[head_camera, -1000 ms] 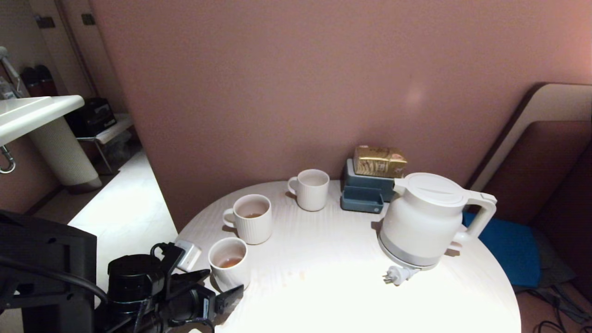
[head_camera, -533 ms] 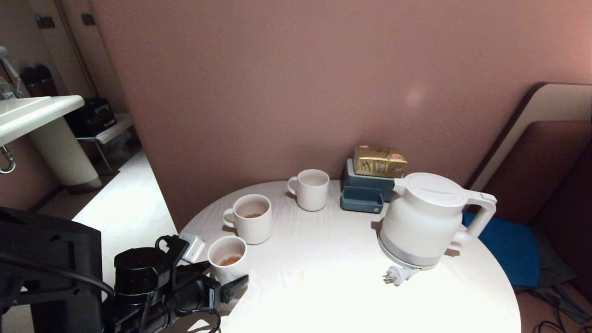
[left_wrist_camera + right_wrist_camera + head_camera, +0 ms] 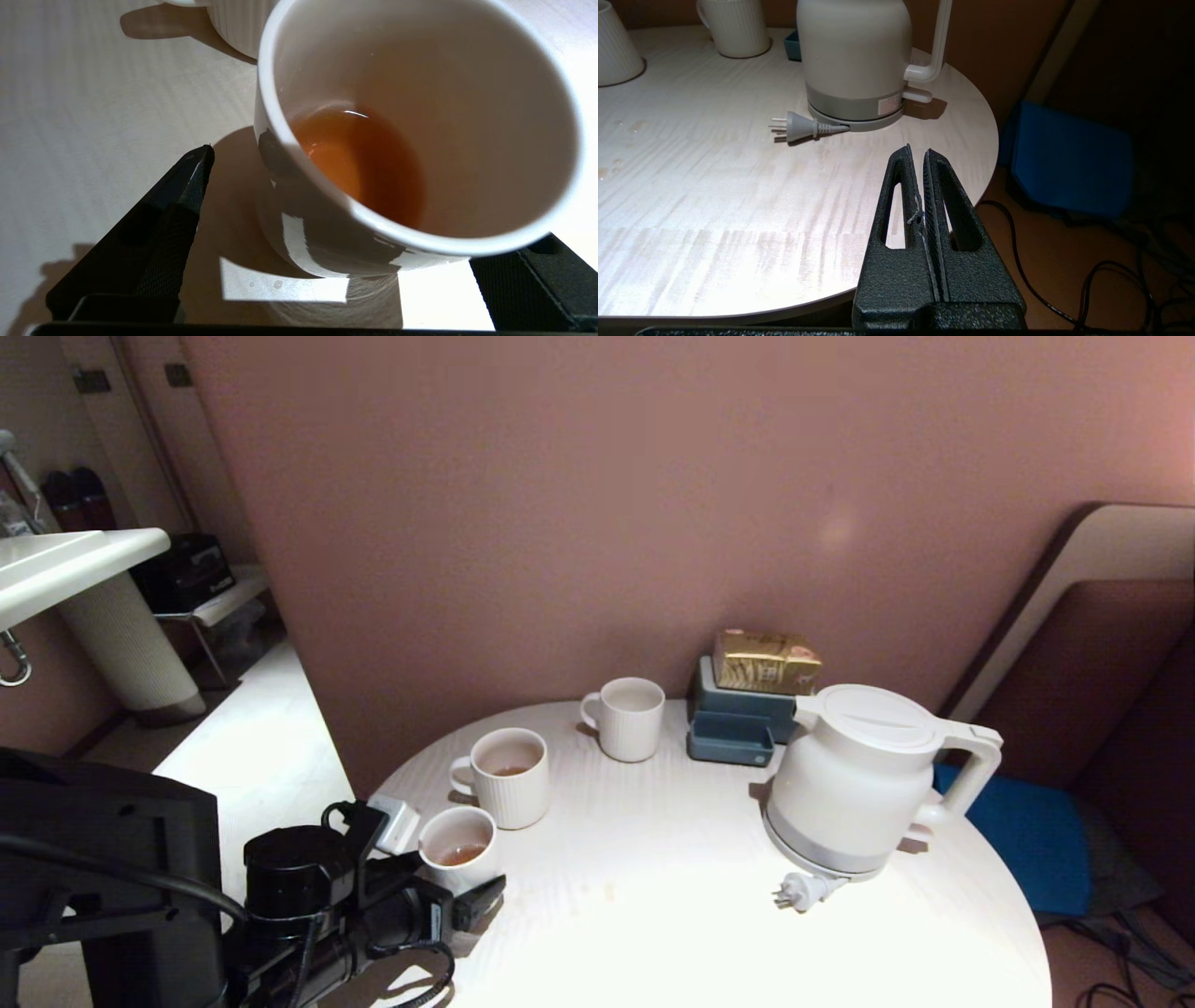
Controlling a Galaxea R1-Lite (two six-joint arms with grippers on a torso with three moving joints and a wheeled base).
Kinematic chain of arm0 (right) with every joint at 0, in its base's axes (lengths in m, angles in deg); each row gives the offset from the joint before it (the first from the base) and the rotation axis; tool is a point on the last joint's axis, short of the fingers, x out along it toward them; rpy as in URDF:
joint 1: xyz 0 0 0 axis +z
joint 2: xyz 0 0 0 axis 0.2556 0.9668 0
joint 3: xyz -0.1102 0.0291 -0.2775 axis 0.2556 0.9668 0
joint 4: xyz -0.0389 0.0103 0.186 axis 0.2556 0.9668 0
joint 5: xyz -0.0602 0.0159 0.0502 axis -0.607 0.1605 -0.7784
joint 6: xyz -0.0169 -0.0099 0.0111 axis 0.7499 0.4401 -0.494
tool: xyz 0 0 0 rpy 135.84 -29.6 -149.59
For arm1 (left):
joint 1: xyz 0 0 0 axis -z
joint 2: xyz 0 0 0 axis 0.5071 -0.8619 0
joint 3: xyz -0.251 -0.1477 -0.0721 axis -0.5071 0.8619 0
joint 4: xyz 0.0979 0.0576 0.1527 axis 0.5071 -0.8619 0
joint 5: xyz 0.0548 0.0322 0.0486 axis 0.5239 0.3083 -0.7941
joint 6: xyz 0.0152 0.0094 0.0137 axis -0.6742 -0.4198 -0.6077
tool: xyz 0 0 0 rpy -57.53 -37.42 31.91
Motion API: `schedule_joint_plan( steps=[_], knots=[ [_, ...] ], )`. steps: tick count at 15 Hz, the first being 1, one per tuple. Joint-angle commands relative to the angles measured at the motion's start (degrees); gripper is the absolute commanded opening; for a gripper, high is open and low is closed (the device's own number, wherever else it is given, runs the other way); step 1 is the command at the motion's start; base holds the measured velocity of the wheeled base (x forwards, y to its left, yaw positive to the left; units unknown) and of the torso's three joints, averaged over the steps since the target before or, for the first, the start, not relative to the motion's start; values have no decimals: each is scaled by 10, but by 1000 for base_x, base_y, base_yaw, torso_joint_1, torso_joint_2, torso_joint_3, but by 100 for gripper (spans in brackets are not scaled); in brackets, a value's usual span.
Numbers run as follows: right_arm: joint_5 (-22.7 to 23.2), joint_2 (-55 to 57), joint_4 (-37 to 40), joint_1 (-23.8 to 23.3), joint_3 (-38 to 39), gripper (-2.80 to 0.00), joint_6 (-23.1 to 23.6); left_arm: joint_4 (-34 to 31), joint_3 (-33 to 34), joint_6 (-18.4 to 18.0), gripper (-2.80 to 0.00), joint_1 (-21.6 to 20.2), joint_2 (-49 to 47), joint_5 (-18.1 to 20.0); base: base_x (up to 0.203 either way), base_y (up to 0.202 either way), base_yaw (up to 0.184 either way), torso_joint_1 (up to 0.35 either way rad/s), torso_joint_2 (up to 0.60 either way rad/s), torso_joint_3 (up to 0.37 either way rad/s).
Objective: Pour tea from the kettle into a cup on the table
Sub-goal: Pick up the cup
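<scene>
Straddling the cup [image 3: 411, 140], left fingers [image 3: 177, 196] gape wide — head view hides this; right fingers [image 3: 943, 196] shut, empty.

Kettle [image 3: 864, 779]: white, lid shut, upright on its silver-grey base near the bench's [image 3: 672, 915] right edge, handle toward that edge, spout toward the left. Cup [image 3: 457, 851]: small, plain, white, handleless, upright at the bench's left edge. Shallow reddish-brown tea [image 3: 359, 163] lies in its bottom.

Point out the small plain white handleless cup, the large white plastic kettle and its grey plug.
cup [image 3: 299, 219]: left wrist view, outer wall.
kettle [image 3: 845, 793]: head view, body.
plug [image 3: 796, 128]: right wrist view, plug housing.
</scene>
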Motion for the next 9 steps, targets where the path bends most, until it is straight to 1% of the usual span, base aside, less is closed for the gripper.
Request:
schedule_joint_plan(
  steps=[1, 3, 6, 9],
  knots=[
    [0, 1, 0, 0, 0, -280, 0, 27, -4, 0, 0, 0, -5, -1, 0, 0, 0, 0, 0, 0],
    [0, 1, 0, 0, 0, -280, 0, 27, -16, 0, 0, 0, -7, -12, 0, 0, 0, 0, 0, 0],
    [0, 1, 0, 0, 0, -280, 0, 27, -28, 0, 0, 0, -9, -19, 0, 0, 0, 0, 0, 0],
    [0, 1, 0, 0, 0, -280, 0, 27, -27, 0, 0, 0, -10, -19, 0, 0, 0, 0, 0, 0]
  ],
)
